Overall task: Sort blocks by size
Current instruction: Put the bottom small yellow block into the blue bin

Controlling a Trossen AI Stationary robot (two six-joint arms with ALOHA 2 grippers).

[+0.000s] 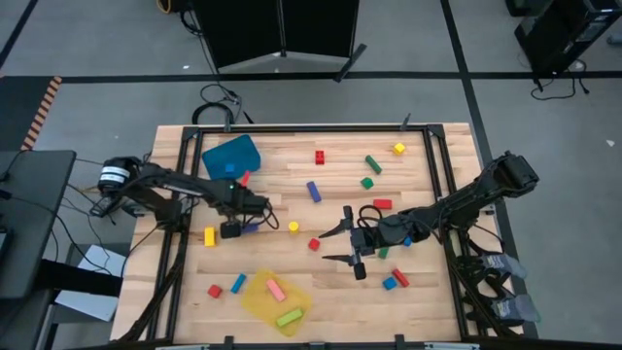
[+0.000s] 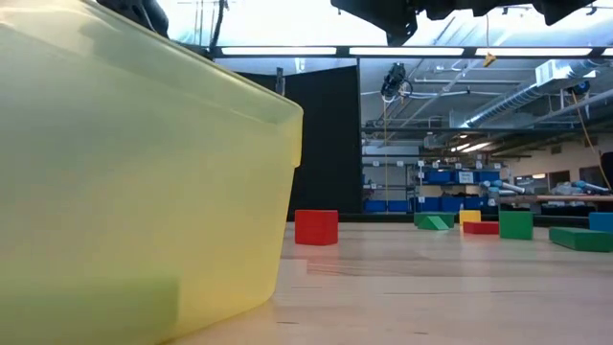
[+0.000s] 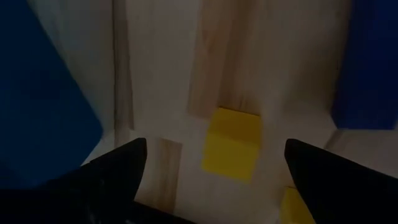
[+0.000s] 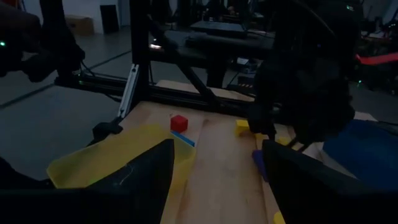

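Note:
Small coloured blocks lie scattered on the wooden table (image 1: 428,311). My left gripper (image 1: 260,207) is open just off the blue bin (image 1: 231,156). A yellow cube (image 3: 233,143) lies on the table ahead, between its fingers and apart from them. My right gripper (image 1: 328,247) is open at mid table, its fingers spread toward a red cube (image 1: 314,244) and apart from it. The yellow tray (image 1: 277,297) holds a pink bar (image 1: 276,289) and a green bar (image 1: 289,317). The tray fills the low view's left (image 2: 144,192).
Red (image 1: 319,157), yellow (image 1: 398,149), green (image 1: 372,164) and blue (image 1: 313,191) blocks lie toward the far edge. A yellow bar (image 1: 209,236), red cube (image 1: 215,290) and blue bar (image 1: 238,283) lie at the left. Red (image 1: 400,278) and blue (image 1: 389,283) blocks lie near the right arm.

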